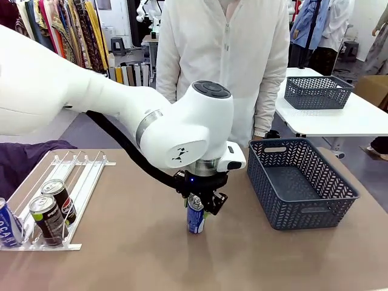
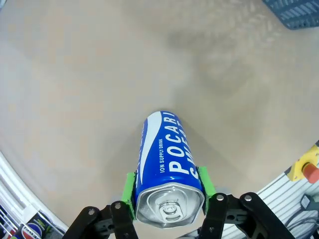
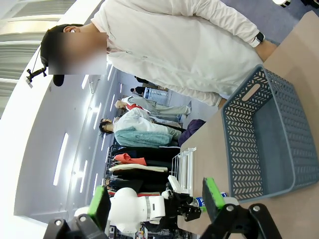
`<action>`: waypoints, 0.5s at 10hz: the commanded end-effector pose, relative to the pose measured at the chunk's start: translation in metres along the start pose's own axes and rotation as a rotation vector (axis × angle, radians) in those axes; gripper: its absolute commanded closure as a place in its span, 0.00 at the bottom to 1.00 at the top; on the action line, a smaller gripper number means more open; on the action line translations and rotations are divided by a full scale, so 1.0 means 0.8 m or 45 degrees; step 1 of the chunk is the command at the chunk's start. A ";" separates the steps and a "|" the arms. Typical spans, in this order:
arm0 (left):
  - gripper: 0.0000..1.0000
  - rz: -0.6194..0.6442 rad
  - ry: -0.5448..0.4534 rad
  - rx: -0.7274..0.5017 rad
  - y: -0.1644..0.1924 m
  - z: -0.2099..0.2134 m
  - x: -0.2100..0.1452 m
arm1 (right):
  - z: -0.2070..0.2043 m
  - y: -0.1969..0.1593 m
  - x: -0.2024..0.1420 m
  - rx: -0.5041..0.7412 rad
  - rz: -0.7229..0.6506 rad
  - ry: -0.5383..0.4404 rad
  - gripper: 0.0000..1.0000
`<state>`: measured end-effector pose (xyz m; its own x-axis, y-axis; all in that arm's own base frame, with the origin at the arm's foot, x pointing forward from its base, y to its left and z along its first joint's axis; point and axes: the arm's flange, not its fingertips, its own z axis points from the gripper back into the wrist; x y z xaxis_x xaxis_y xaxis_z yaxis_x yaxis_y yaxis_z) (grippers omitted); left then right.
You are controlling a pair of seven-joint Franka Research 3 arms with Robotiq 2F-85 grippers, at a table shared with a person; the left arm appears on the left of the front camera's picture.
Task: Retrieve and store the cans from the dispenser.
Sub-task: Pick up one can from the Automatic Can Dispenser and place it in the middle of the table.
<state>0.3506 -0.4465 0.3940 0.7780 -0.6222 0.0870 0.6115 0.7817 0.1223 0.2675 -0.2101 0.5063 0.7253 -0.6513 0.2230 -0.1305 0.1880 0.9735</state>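
My left gripper (image 1: 200, 205) is shut on the top of a blue can (image 1: 195, 217) with white lettering, held upright at mid-table, at or just above the surface. In the left wrist view the green pads (image 2: 130, 192) clamp both sides of the can (image 2: 167, 159) near its silver top. The dispenser (image 1: 81, 177) lies at the table's left, with two black cans (image 1: 60, 200) and one blue can (image 1: 7, 224) at its near end. My right gripper (image 3: 155, 199) is open with nothing between its fingers, raised and looking across at the dispenser (image 3: 183, 168).
A dark grey mesh basket (image 1: 301, 211) stands empty on the table's right; its wall (image 3: 239, 134) also appears in the right wrist view. A person in a white shirt (image 1: 224, 54) stands at the far side. A purple cloth (image 1: 24, 159) lies at the left edge.
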 end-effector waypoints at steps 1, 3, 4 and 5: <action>1.00 0.029 0.013 -0.013 -0.003 -0.004 0.005 | -0.004 0.003 0.003 0.031 0.012 -0.021 0.00; 0.00 0.060 -0.030 -0.037 0.006 0.005 0.008 | -0.004 0.003 0.003 0.031 0.012 -0.021 0.00; 0.00 0.078 -0.051 -0.046 0.013 0.011 0.007 | -0.004 0.003 0.003 0.031 0.012 -0.021 0.00; 0.00 0.102 -0.079 -0.061 0.020 0.020 0.006 | -0.004 0.003 0.003 0.031 0.012 -0.021 0.00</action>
<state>0.3643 -0.4446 0.4043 0.7988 -0.5890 0.1224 0.5821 0.8081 0.0897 0.2675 -0.2101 0.5063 0.7253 -0.6513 0.2230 -0.1305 0.1879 0.9735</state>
